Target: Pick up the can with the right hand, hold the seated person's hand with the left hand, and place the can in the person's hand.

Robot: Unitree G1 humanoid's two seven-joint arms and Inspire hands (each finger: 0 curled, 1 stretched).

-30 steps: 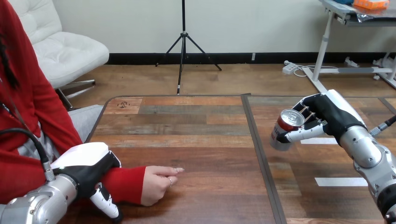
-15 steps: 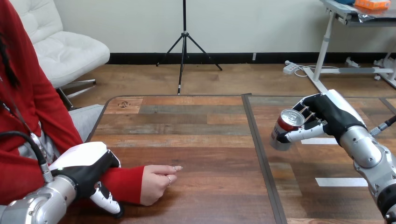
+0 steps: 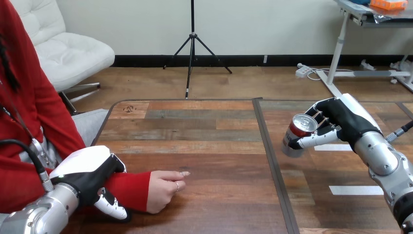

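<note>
My right hand [image 3: 341, 119] is curled round a red and silver can [image 3: 297, 134], which it holds tilted just above the right half of the table. The person's hand [image 3: 164, 187] rests loosely closed on the wood at the near left, with a red sleeve [image 3: 127, 191] behind it. My left hand [image 3: 90, 175] lies over that sleeve at the forearm, its thumb down along the sleeve's near side and its fingers over the far side. I cannot tell whether they grip it.
A dark seam [image 3: 270, 161] runs front to back between the two halves of the wooden table [image 3: 209, 141]. White tape strips [image 3: 354, 190] lie on the right half, near my right arm. The person sits at the left edge.
My left hand has shifted slightly along the red sleeve, its fingers bending further under it. The can and my right hand have stayed put.
</note>
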